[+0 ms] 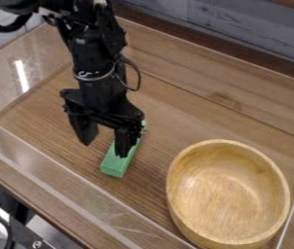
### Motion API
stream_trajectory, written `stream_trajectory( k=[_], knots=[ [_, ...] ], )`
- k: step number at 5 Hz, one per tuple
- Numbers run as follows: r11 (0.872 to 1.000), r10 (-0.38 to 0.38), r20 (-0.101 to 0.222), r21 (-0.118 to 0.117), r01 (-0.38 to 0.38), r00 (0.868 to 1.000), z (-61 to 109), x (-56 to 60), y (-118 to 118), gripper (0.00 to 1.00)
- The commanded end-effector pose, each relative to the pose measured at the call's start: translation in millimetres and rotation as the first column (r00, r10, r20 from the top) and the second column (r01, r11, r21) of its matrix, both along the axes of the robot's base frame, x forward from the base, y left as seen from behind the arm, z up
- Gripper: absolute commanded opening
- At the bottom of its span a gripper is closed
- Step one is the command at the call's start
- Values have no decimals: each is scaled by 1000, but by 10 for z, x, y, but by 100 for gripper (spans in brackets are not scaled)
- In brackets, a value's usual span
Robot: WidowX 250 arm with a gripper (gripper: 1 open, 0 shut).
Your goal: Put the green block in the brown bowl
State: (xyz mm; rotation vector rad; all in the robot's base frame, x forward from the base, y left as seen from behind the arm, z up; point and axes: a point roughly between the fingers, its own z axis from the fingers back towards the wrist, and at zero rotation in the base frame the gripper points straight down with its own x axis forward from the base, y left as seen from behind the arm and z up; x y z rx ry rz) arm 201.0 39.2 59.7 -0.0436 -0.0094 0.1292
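I read the task as barely begun: the green block (119,159) lies on the bench (228,107), left of the empty brown bowl (228,195), nothing lifted. My gripper (107,139) hangs with its jaws spread wide, holding nothing, hanging over the block.
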Motion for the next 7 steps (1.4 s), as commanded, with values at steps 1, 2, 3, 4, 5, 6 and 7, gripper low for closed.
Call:
stream_trajectory(
  k=[1,2,3,4,5,6,7],
  knots=[
    [1000,1,31,-2,-1,1000,0,51,22,100],
    [1000,4,35,-8,-3,999,-51,65,22,100],
    [1000,6,37,-12,-6,999,-93,77,25,100],
    [1000,9,38,-17,-9,999,-129,87,33,100],
    [1000,12,38,-21,-11,999,-163,97,37,100],
    [1000,15,36,-24,-14,999,-193,101,45,100],
    [999,19,34,-27,-18,999,-224,102,51,100]
  ],
)
